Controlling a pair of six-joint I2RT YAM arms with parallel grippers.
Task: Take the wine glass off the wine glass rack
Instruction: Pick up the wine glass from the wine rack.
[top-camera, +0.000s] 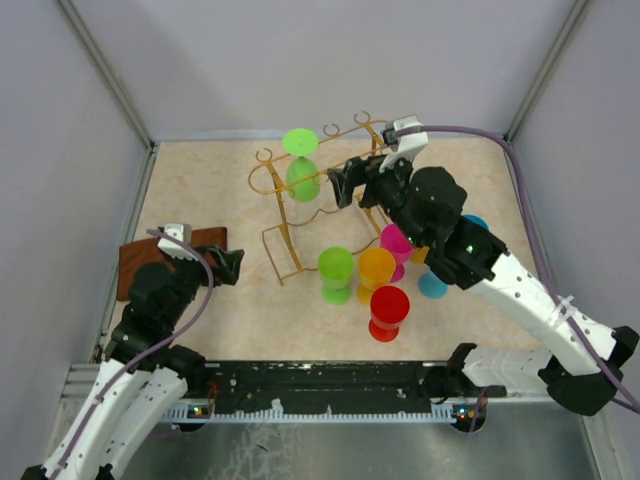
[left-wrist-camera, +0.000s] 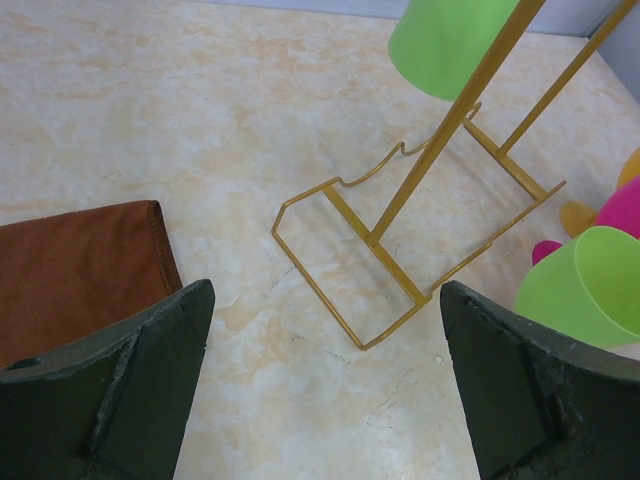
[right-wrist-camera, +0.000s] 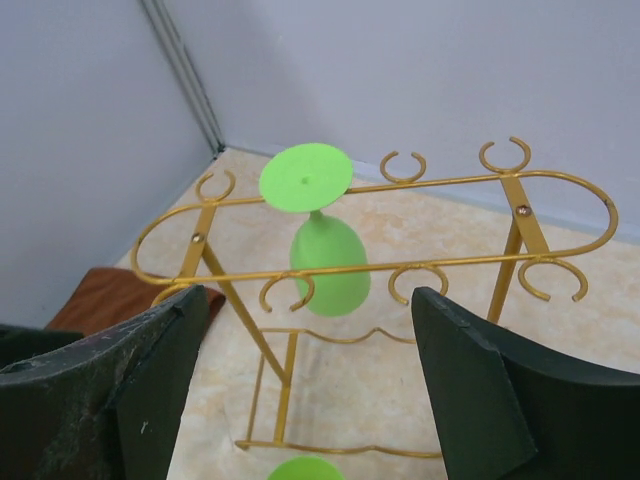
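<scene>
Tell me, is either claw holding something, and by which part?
Nothing: the left gripper and right gripper both stand open and empty.

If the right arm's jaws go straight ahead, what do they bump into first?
Probably the near top rail of the wine glass rack, with the green wine glass hanging upside down just behind it. The open jaws of the right gripper frame both, though depth is hard to judge.
</scene>
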